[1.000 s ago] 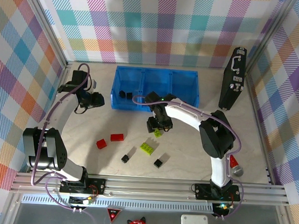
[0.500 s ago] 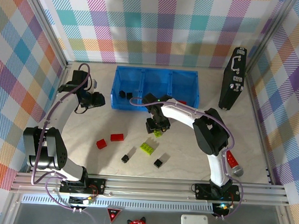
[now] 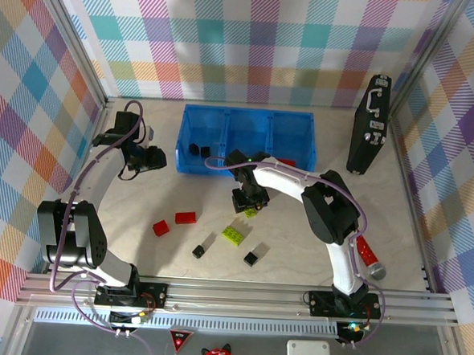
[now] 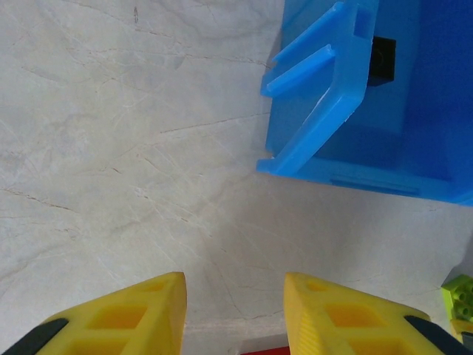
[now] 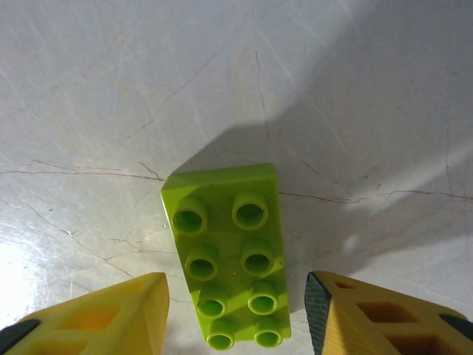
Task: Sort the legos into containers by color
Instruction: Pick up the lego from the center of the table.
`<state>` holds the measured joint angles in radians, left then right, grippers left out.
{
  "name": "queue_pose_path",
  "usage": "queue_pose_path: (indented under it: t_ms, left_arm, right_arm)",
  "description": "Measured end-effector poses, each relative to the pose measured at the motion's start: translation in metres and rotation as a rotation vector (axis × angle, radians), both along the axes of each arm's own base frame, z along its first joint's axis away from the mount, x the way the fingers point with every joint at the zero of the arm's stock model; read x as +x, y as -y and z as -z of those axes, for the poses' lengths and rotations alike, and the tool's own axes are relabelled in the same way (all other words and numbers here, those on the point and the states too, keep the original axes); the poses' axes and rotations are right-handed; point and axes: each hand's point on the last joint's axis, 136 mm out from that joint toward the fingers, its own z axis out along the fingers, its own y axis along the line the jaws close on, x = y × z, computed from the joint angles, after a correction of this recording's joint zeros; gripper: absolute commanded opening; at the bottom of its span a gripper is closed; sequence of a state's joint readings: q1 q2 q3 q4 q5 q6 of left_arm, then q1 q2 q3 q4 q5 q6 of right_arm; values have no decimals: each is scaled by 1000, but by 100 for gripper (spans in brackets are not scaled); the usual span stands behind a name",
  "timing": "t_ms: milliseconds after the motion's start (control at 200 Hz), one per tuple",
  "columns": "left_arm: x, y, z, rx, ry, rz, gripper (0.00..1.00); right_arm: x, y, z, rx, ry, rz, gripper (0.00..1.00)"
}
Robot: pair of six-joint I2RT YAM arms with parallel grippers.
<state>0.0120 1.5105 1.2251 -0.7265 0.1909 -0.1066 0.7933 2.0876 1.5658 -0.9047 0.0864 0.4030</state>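
My right gripper (image 3: 249, 202) (image 5: 236, 318) hangs low over a lime-green lego (image 5: 229, 255) (image 3: 252, 212) in front of the containers, a blue three-compartment bin (image 3: 247, 114). Its fingers straddle the brick with a gap on each side, so it is open. My left gripper (image 3: 147, 157) (image 4: 235, 310) stands open and empty over bare table, left of the bin corner (image 4: 325, 126). Two red legos (image 3: 185, 217) (image 3: 161, 228), a lime one (image 3: 233, 235) and two black ones (image 3: 199, 251) (image 3: 252, 259) lie on the table. Black legos (image 3: 198, 150) (image 4: 382, 59) lie in the left compartment, a red one (image 3: 287, 161) in the right.
A tall black case (image 3: 369, 124) with a handle stands at the back right. A red strip with a grey end (image 3: 369, 260) lies by the right arm's base. Metal frame rails border the table on all sides.
The right gripper's fingers have drawn closer together around the lime-green lego, and the right arm's elbow has swung slightly left. The left arm has not moved.
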Motion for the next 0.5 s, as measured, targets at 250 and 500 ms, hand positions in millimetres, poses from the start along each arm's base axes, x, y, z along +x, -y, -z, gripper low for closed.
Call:
queue_pose_path:
  t_ms: [250, 500]
  left_arm:
    - [0, 0, 0, 0, 0, 0, 39]
    - [0, 0, 0, 0, 0, 0, 39]
  right_arm:
    - [0, -1, 4, -2, -3, 0, 45]
    - [0, -1, 4, -2, -2, 0, 40]
